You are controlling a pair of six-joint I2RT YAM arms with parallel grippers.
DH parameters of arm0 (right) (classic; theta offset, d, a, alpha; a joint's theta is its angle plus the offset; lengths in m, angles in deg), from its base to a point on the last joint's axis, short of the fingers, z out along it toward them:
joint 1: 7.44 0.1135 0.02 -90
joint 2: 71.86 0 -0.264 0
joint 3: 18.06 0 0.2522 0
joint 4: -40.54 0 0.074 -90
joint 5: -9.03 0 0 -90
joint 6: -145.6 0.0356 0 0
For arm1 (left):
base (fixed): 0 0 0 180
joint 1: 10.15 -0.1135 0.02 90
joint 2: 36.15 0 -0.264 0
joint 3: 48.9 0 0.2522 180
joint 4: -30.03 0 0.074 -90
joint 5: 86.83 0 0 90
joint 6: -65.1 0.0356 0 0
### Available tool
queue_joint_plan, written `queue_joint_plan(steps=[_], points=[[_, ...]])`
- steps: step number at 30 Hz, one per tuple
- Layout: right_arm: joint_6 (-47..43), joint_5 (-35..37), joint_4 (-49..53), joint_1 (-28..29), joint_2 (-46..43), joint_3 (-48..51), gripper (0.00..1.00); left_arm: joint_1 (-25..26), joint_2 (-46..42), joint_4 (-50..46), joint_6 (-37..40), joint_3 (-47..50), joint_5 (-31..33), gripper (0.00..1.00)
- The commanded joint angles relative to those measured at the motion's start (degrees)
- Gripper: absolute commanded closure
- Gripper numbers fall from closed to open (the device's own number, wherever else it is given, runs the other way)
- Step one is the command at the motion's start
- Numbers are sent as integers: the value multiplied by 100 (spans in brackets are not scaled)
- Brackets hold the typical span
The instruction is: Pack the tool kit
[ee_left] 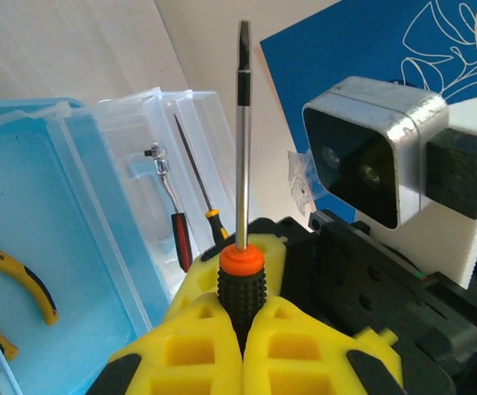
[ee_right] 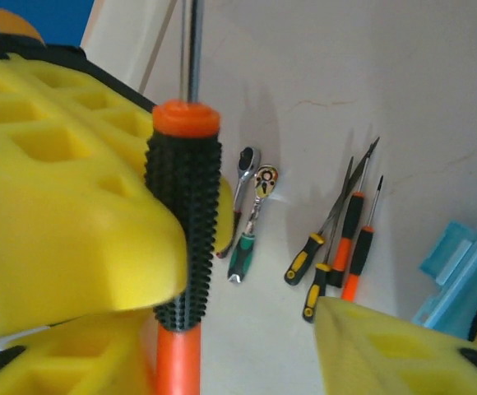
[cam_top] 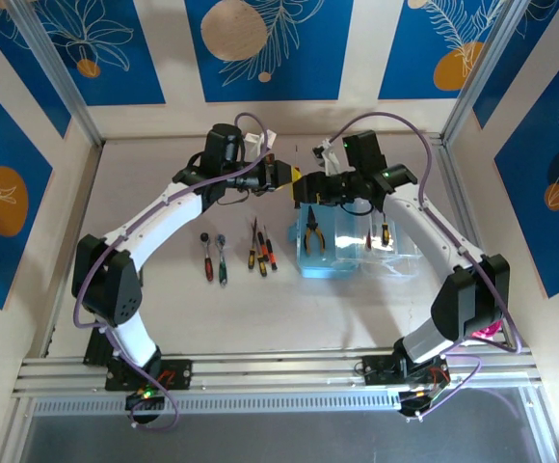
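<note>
Left grip: your left gripper [ee_left: 243, 306] was clamped on the screwdriver [ee_left: 242, 164], held near the case's [cam_top: 308, 269] far edge.
Right grip: your right gripper [ee_right: 230, 354] stood apart around that handle, not yet biting.
Risk: had you let go with the left too early, the screwdriver could have tipped or dropped.
Case: the pliers [cam_top: 313, 231] lay in its blue tray.
Lid: the clear lid [cam_top: 402, 267] held a ratchet [ee_left: 169, 189] and a thin driver [ee_left: 196, 177].

White walls [cam_top: 173, 48], blue floral panels [cam_top: 308, 68], beige tabletop [cam_top: 135, 164].
</note>
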Motion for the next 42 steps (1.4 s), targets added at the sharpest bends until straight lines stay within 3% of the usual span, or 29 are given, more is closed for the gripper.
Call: queue_joint_plan(steps=[1, 7, 9, 11, 15, 19, 23, 28, 33, 42], points=[[45, -22, -100, 77, 50, -280, 66, 79, -64, 295, -120, 106, -218, 100], [136, 137, -187, 81, -42, -285, 97, 64, -45, 217, -15, 126, -226, 98], [53, 203, -32, 33, -74, -337, 100, 35, -50, -128, 205, 37, -22, 65], [-85, 290, 221, -59, -124, -402, 100, -60, -91, -838, 655, -144, 371, 46], [-399, 694, 848, -485, -414, -361, 100, -326, -191, -2968, 1905, -779, 2175, 1], [-716, 1871, 2000, -1076, -559, -489, 100, -567, -212, -4329, 2638, -1047, 3769, 0], [-799, 3381, 3045, -1646, -440, -526, 100, -736, -317, -4732, 2820, -758, 4346, 0], [-677, 4250, 3371, -2190, -443, -150, 100, -791, -384, -4769, 2753, -201, 4651, 0], [-740, 4700, 3413, -2269, -367, 17, 100, -800, -316, -4699, 2682, 224, 4578, 0], [-822, 4804, 3131, -2244, -96, 366, 100, -800, -274, -4664, 2675, 388, 4529, 0]])
